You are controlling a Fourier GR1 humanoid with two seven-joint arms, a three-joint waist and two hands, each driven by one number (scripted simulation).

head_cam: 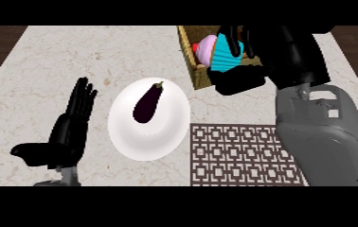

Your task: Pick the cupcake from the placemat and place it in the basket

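The cupcake (pixel 218 52), pink frosting on a turquoise wrapper, lies tilted over the wooden basket (pixel 193 56) at the counter's far right. My right hand (pixel 248 56) is over the basket with its fingers curled round the cupcake, hiding much of the basket. The brown patterned placemat (pixel 241 155) lies bare at the near right, partly under my right forearm. My left hand (pixel 70 122) rests open at the near left, fingers up, holding nothing.
A white plate (pixel 150 141) with a dark purple eggplant (pixel 147 103) on it sits in the middle, between my left hand and the placemat. The counter's marble top ends at dark wood along the far left corner.
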